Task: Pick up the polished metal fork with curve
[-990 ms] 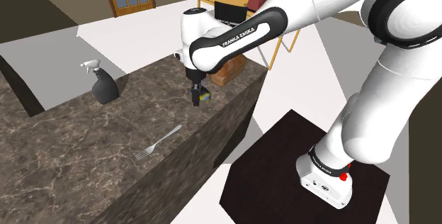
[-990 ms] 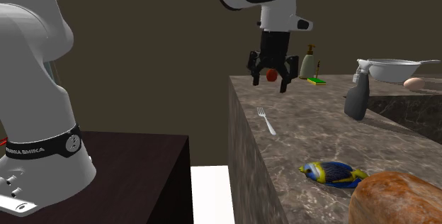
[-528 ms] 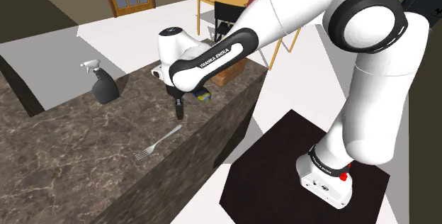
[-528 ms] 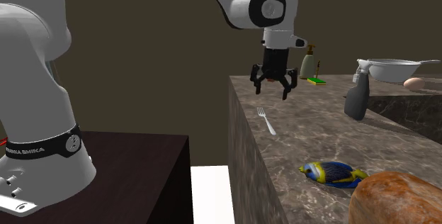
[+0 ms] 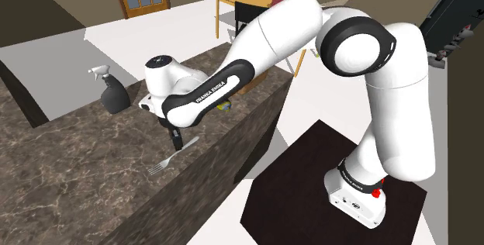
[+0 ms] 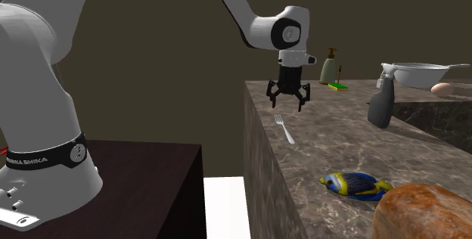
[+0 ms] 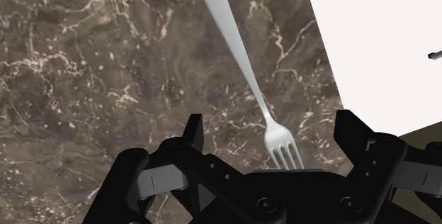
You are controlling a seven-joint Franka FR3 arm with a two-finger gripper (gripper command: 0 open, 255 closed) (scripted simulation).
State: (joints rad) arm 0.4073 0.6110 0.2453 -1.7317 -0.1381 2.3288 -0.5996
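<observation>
Just over fork [image 7: 244, 66], gripper [image 7: 273, 127] points down, fingers apart.

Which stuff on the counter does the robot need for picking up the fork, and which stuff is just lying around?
For the job:
fork, lying flat on the marble counter
gripper, open, over the fork's tines

Just lying about:
spray bottle
soap dispenser
sponge
bowl
egg
blue-and-yellow object
brown loaf
</observation>
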